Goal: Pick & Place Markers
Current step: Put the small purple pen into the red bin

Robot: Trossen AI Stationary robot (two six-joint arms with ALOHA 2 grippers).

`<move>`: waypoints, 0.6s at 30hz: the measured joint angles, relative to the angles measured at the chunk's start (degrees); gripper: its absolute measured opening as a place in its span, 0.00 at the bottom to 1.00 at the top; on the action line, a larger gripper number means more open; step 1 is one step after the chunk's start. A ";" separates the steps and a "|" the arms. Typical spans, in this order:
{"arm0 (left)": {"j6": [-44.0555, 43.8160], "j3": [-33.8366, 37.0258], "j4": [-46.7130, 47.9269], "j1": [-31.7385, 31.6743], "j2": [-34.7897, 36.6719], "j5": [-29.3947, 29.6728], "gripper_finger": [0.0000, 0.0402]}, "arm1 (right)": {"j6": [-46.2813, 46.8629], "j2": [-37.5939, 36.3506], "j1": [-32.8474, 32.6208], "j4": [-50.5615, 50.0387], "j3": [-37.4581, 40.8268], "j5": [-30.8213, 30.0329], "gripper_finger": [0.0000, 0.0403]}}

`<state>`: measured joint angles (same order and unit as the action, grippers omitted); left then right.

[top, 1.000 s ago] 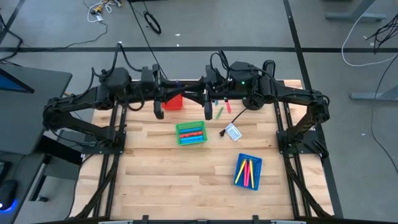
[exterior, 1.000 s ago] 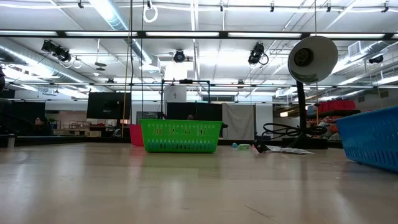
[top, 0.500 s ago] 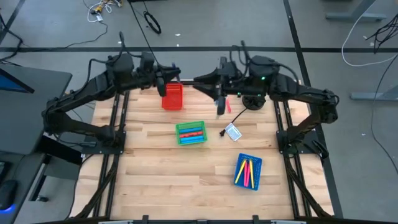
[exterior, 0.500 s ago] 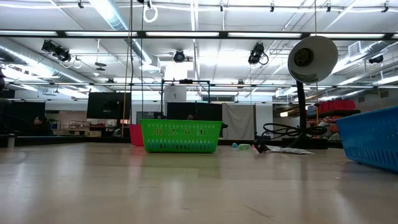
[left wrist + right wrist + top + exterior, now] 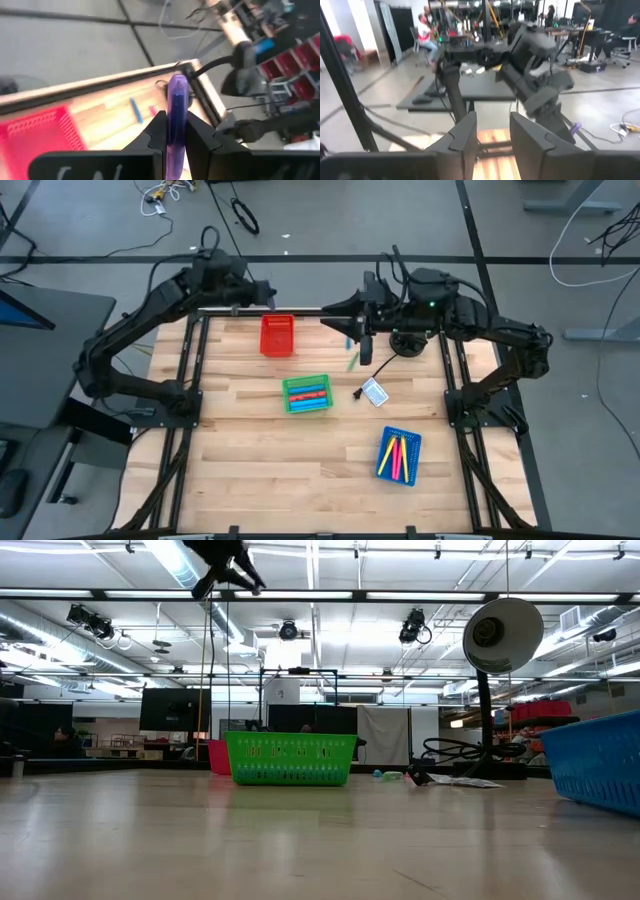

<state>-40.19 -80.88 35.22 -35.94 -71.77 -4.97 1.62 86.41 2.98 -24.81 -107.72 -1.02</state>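
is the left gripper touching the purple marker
Touching. The left wrist view shows the left gripper with its two dark fingers pressed against both sides of the purple marker, which stands up between them, above the table.

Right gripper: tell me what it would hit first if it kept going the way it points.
The right gripper, open and empty, faces the left arm across the table's far edge. Going straight on, it would probably meet that arm, whose fingers grip a purple marker. Depth is hard to judge.

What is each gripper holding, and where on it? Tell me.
The left gripper holds a purple marker, its fingers pinching the marker's sides with one end sticking out beyond them. The right gripper is open and holds nothing.
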 joint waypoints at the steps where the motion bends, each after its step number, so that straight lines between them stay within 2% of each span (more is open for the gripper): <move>1: -1.04 -0.03 0.52 -0.68 -0.44 -0.45 0.11 | -0.59 0.02 0.00 -1.12 0.00 0.01 0.29; 10: -9.18 -0.08 8.89 -5.63 -5.02 -5.28 0.11 | -6.57 0.04 0.02 -3.70 0.02 -0.01 0.29; 18: -14.61 -0.11 14.92 -7.26 -10.25 -6.00 0.11 | -9.83 0.05 0.02 -3.68 0.04 -0.02 0.29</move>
<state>-54.80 -80.99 50.14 -43.20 -82.02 -10.97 -8.21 86.46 3.01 -28.49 -107.68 -1.04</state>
